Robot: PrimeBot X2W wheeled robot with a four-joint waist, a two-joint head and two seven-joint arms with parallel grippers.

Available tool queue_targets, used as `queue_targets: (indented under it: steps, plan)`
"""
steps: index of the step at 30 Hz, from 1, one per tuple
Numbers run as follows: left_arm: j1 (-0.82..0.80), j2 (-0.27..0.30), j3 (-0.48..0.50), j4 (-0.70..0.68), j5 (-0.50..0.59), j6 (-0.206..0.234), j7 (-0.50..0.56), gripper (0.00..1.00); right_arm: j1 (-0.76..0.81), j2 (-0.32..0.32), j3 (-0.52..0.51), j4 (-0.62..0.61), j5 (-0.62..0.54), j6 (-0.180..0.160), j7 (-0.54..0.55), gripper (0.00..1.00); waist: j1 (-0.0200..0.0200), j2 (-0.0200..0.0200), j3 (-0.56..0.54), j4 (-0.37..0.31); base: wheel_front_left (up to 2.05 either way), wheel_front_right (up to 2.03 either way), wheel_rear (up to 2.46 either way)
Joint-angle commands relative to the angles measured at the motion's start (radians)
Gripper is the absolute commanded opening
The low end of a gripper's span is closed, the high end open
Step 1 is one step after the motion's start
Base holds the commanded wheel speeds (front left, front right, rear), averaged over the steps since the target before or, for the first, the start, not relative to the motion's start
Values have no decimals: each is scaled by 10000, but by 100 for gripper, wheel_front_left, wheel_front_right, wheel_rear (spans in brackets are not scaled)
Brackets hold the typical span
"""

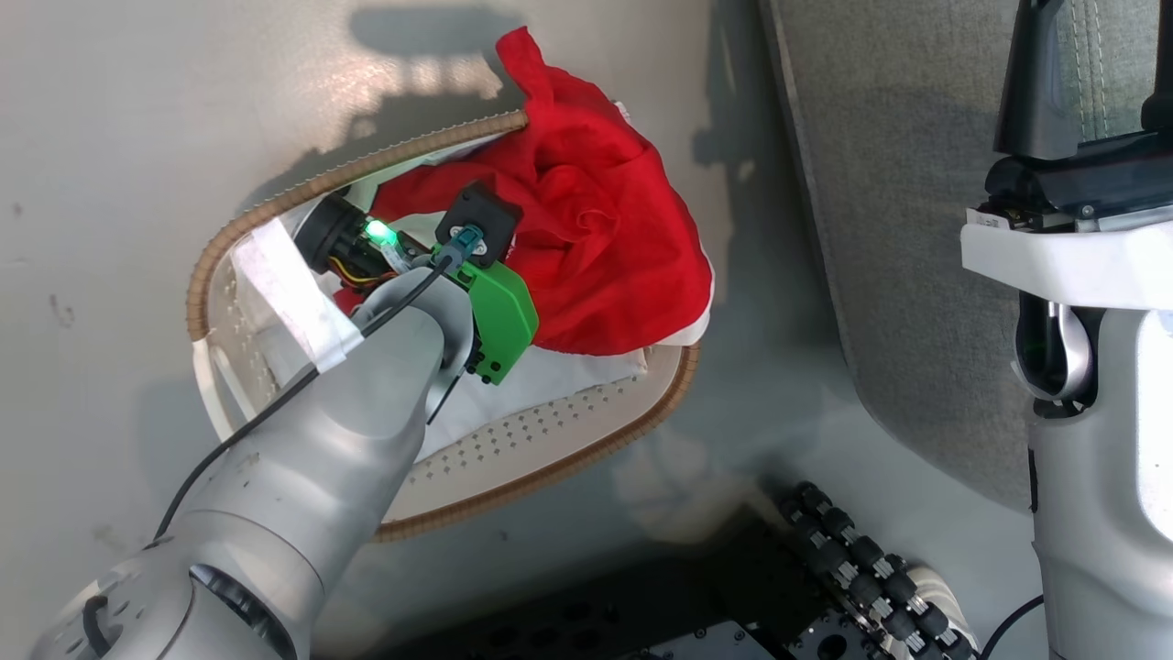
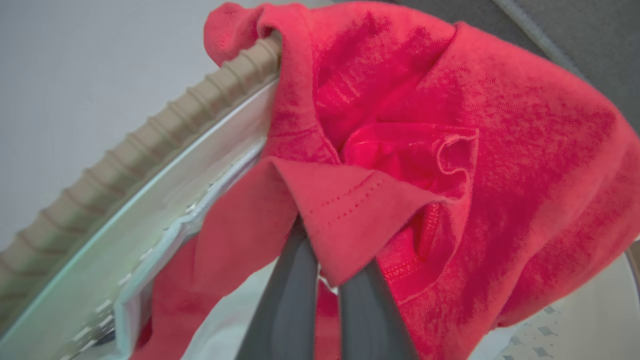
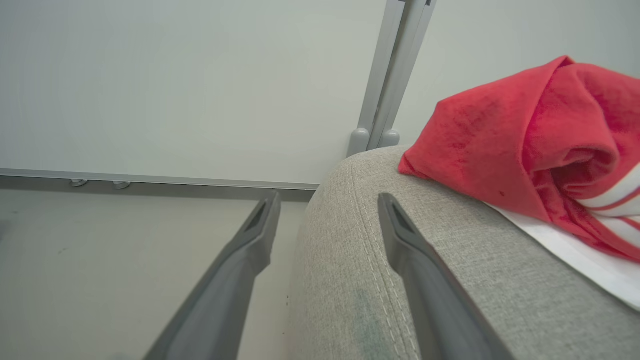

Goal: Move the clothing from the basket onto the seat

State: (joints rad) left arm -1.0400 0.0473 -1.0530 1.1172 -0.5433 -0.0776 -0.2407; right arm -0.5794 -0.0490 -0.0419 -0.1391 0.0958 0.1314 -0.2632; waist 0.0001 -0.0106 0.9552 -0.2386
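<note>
The basket (image 1: 275, 206), white with a brown woven rim (image 2: 150, 135), stands on the pale floor left of the grey seat (image 1: 916, 229). Red clothing (image 1: 596, 229) is heaped in its far right part and hangs over the rim. My left arm reaches into the basket. In the left wrist view my left gripper (image 2: 332, 255) is shut on a stitched fold of the red clothing (image 2: 500, 150), which covers the fingertips. My right gripper (image 3: 327, 205) is open and holds nothing, astride the seat's rounded edge (image 3: 360, 260). Another red garment with white stripes (image 3: 500, 140) lies on the seat.
The white liner (image 1: 568, 376) shows in the basket's near half. My base with black rollers (image 1: 843, 550) sits close in front of the basket. My right forearm (image 1: 1081, 266) stands over the seat's near corner. A pale wall and a metal post (image 3: 390, 75) rise behind the seat.
</note>
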Motion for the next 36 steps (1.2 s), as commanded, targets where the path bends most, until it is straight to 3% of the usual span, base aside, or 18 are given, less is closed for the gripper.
queue_targets:
  steps: [1,6,18,28,36]
  plan:
    - [151,55,10,-106,-53,54,-125,0,132,-28,-15,73,-78,-14,-24,100,-1,106,-223,206,0,0,0]
    - [461,67,253,-731,-4,116,-255,0,289,-28,-13,256,-297,-14,-24,100,-1,106,-815,610,0,0,0]
    - [2754,1108,1985,-4205,927,345,-235,0,1110,-32,-8,1007,-889,-14,-24,100,-1,106,-2965,1528,0,0,0]
    - [4344,1557,3094,-6108,1642,96,-236,0,2158,-31,-123,1725,-1076,-14,-24,100,-1,106,-5202,2016,0,0,0]
    - [4286,2309,3331,-6720,2235,-181,-238,0,3114,-32,-90,2271,-1051,-14,-24,100,-1,106,-6919,2243,0,0,0]
